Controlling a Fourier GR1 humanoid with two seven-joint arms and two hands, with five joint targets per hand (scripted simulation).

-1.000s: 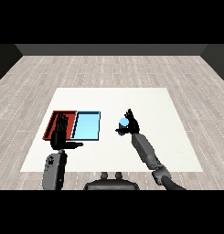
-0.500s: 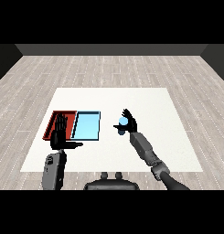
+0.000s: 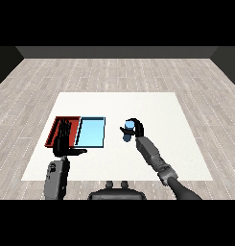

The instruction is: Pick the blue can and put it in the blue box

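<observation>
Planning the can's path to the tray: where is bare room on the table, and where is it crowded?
Bare: the strip between the light blue tray and the blue can in the right hand, plus the white table behind and right. Crowded: the left hand over the red tray.

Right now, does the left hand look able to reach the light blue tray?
Probably yes. The left hand, fingers straight, stands over the red tray, right beside the light blue tray, and nothing lies between them. The right hand holds the blue can off to the side.

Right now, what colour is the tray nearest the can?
Light blue tray, beside the blue can; shows best in the head view.
</observation>
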